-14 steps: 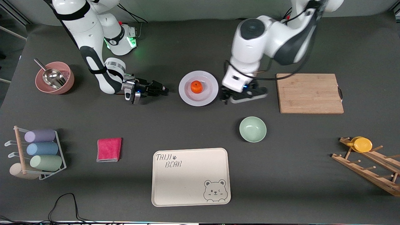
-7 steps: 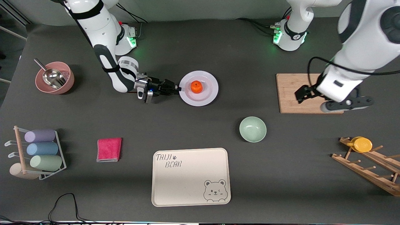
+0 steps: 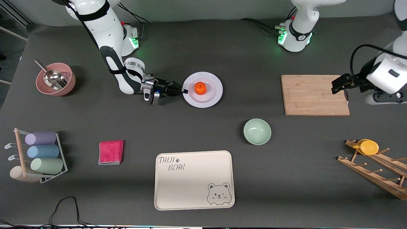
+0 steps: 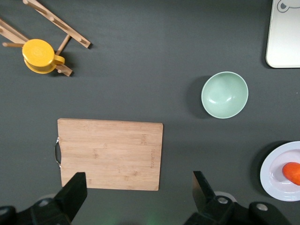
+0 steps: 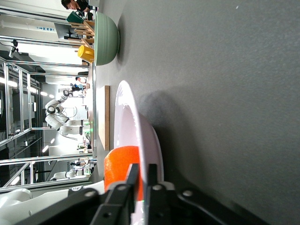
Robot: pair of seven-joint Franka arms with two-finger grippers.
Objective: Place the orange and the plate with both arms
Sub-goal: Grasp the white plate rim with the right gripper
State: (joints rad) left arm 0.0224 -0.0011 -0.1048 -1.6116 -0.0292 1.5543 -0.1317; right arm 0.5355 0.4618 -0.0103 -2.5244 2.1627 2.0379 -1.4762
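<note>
Right claw pinches, apparently firmly, the rim of the plate carrying the orange mid-worktop, needing a level, slow lift; left claw waits wide open over the cutting board.

The only readable text is on the cream tray, at the edge of the table nearest the front camera: "TAIJI BEAR" in dark outlined capitals, set in two lines at one corner, "TAIJI" over "BEAR", with a small paw print just after "TAIJI". At the diagonally opposed corner of the same tray is a line drawing of a winking bear's face. A corner of this tray shows in the left wrist view, with part of the bear drawing but no lettering. Nothing else carries legible writing or numbers.
</note>
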